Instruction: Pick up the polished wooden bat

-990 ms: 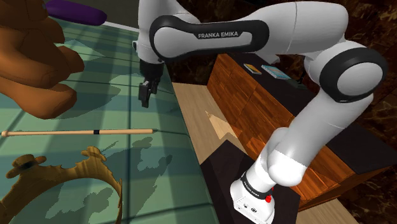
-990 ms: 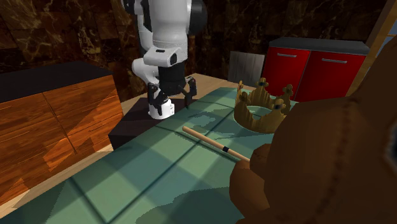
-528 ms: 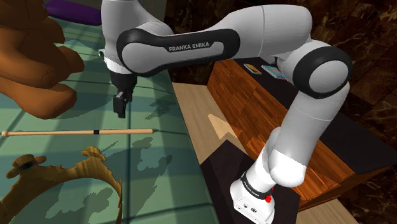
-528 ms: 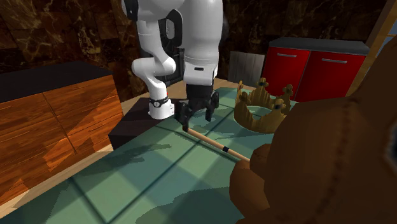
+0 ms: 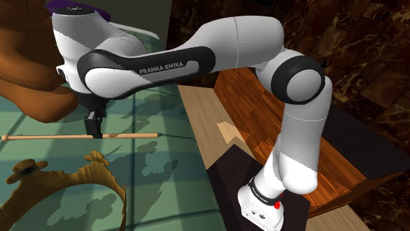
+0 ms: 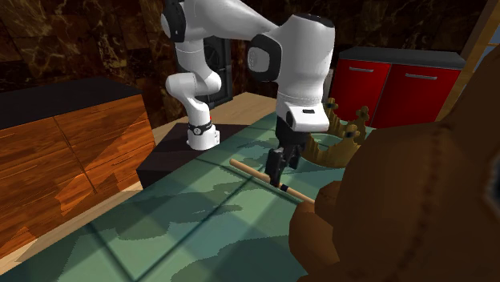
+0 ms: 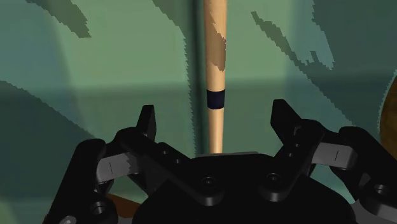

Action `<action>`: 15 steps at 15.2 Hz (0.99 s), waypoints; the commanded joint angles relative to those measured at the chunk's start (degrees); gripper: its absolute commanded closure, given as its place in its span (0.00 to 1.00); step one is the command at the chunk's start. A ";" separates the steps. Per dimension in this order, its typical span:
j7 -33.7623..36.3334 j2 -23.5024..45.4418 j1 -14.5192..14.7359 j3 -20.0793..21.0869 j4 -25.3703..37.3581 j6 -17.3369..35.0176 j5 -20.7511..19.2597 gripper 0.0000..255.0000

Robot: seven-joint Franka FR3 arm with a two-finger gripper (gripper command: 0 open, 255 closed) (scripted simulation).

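Note:
The wooden bat (image 5: 131,135) is a long thin pale stick with a dark band, lying flat on the green checked surface (image 5: 164,164). My black gripper (image 5: 96,130) hangs right over it near the band. In the second exterior view the gripper (image 6: 276,171) stands just above the bat (image 6: 250,171), just left of the crown. In the wrist view the bat (image 7: 215,57) runs straight out between the fingers, its band level with the fingertips. The gripper (image 7: 216,116) is open, one finger on each side of the bat, neither touching it.
A big brown plush bear (image 5: 33,65) lies beyond the bat's thin end. A golden crown (image 5: 72,180) sits close on the near side. A purple thing (image 5: 72,8) lies far back. A wooden cabinet (image 5: 276,111) flanks the stand; red cabinets (image 6: 401,88) stand behind.
The arm has swung toward the shoulder view's left and come down, carrying the open gripper from beside the bat's thick end to over its dark band.

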 commanded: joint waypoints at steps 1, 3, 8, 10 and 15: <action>-0.10 1.17 0.54 0.11 0.47 0.68 -0.60 0.00; 0.12 1.60 0.55 0.01 -0.46 2.00 -0.82 0.00; 0.63 2.74 0.60 -0.24 -2.34 4.95 -1.37 0.00; 0.64 2.74 0.59 -0.25 -2.41 5.01 -1.37 1.00; 0.56 2.62 0.54 -0.24 -2.38 4.88 -1.32 1.00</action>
